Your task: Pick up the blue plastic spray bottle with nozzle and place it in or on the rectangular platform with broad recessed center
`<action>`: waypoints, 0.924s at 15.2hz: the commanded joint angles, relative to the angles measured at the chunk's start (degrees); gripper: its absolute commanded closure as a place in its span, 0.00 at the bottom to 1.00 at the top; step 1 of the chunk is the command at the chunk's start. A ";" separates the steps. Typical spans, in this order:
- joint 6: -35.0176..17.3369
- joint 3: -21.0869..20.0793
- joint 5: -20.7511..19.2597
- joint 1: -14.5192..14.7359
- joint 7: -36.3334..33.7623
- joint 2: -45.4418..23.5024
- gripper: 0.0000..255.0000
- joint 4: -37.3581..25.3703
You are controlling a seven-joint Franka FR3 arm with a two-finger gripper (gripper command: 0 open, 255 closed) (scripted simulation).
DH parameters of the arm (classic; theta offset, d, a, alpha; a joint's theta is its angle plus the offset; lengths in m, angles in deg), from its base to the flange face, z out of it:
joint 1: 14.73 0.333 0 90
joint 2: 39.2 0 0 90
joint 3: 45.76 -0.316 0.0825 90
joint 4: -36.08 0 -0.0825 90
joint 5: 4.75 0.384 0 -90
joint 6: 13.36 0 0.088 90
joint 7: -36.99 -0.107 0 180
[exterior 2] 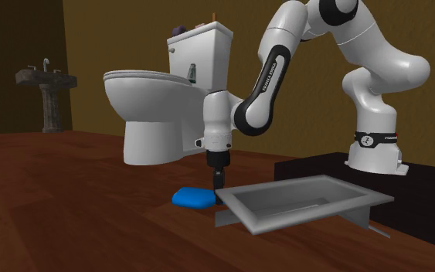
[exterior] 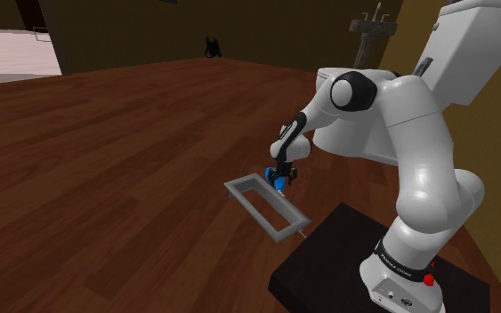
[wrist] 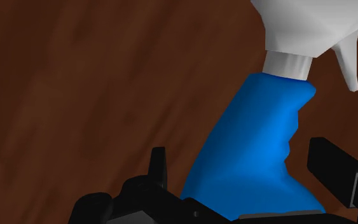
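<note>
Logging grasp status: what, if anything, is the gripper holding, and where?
Nothing: the gripper is open, fingers either side of the blue spray bottle, not touching it.

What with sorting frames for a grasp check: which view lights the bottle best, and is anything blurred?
Wrist view: the blue spray bottle is brightly lit, while the wood floor looks smeared. Second exterior view: evenly lit, the grey tray hides part of it. Shoulder view: dim, the bottle a small patch.
</note>
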 commanded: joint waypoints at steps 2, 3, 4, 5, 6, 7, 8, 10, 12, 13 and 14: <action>0.00 0.00 0.00 0.00 0.00 -0.01 1.00 -0.01; 0.00 0.00 0.00 0.00 0.00 -0.01 1.00 -0.01; 0.00 0.00 0.00 0.00 0.00 -0.01 1.00 -0.01; 0.00 0.00 0.00 0.00 0.00 -0.01 1.00 -0.02; 0.00 0.00 0.00 0.00 0.00 -0.02 1.00 -0.02; 0.01 0.00 0.00 0.00 0.00 -0.02 1.00 -0.03; 0.01 0.00 0.00 0.00 0.00 -0.02 1.00 -0.03; 0.00 0.00 0.00 0.00 0.00 -0.01 1.00 -0.01; 0.85 0.19 -0.14 0.16 -0.08 1.47 1.00 0.62; 1.30 0.30 -0.22 0.24 -0.13 2.19 1.00 0.90; 1.75 0.40 -0.30 0.32 -0.18 2.91 1.00 1.17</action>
